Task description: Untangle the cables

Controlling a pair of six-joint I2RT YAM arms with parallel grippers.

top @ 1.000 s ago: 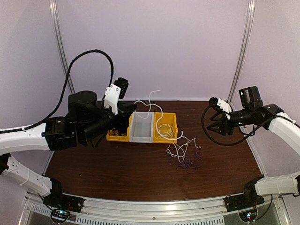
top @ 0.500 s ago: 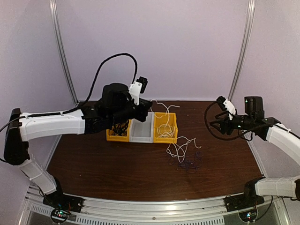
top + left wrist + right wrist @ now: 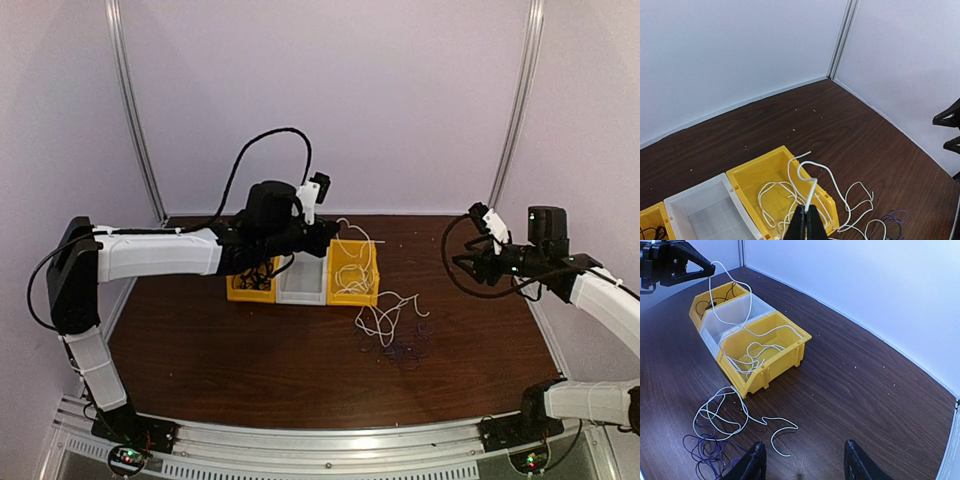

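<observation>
Left wrist view: the left gripper (image 3: 806,212) is clenched on the white cable (image 3: 812,187). The cable stands out of its tips toward 12 o'clock, then loops into the yellow bin (image 3: 757,162) and spills onto the table (image 3: 850,135) toward 4 o'clock. The right gripper (image 3: 802,467) is released and empty. In its own view the purple cable (image 3: 705,450) lies apart at the lower left.
</observation>
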